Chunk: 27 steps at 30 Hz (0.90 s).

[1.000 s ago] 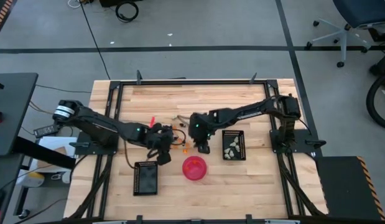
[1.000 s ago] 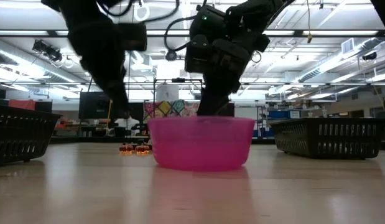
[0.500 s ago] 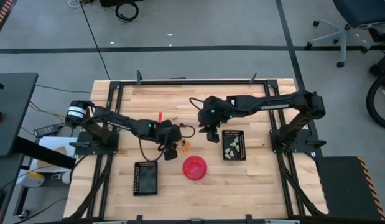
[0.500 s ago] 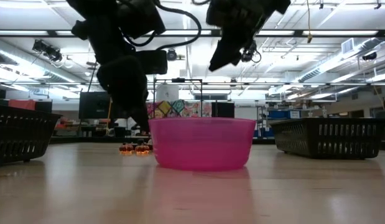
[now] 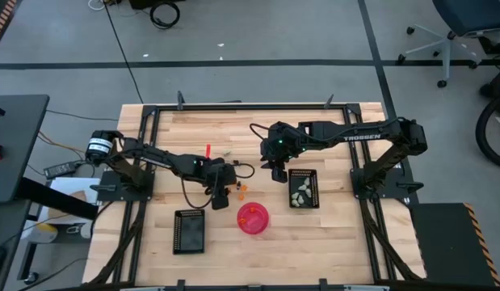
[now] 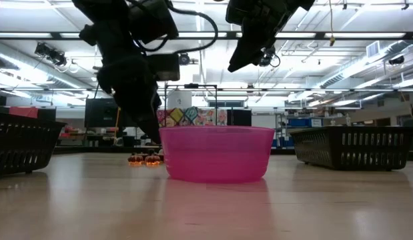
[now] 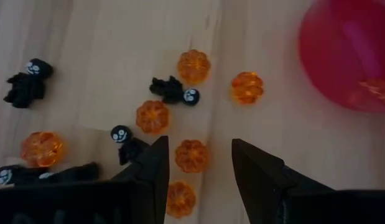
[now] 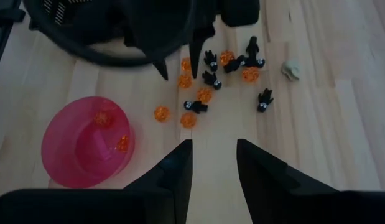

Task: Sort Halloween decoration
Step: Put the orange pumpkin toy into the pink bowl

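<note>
Two orange pumpkins already sit inside the pink bowl; the other pumpkins and black figures lie scattered on the table just beside the bowl. Left gripper hovers low over that scatter, fingers apart, one pumpkin between them, not gripped. Right gripper hangs higher, near the bowl, fingers apart, empty.

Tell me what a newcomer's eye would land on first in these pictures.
The pink bowl stands out at the front middle of the wooden table, with a few orange pieces inside. Just behind it lies a scatter of orange pumpkins and black figures, with the left gripper open low over one pumpkin. The right gripper hangs open higher up, near the tray holding pale pieces.
</note>
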### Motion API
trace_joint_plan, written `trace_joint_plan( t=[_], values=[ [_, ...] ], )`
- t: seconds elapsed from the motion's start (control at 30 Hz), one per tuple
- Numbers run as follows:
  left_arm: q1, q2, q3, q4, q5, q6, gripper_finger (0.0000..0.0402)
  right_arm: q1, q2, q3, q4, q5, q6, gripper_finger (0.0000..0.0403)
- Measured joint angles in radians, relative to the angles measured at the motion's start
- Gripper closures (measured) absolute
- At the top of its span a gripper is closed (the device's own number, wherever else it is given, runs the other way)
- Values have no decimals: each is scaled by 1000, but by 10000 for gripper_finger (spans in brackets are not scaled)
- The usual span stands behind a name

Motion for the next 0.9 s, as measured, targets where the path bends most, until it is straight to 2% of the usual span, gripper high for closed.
trace_joint_plan(
  t=[0.33, 0.57, 0.9],
  values=[
    [0, 97, 2, 14, 13, 2, 253, 0, 1, 0, -7, -12, 1, 274],
    [-3, 112, 3, 24, 7, 21, 257, 0, 1, 0, -9, -18, 1, 274],
    [-3, 114, 2, 23, 11, 47, 343, 0, 2, 0, -9, -18, 1, 274]
  ],
)
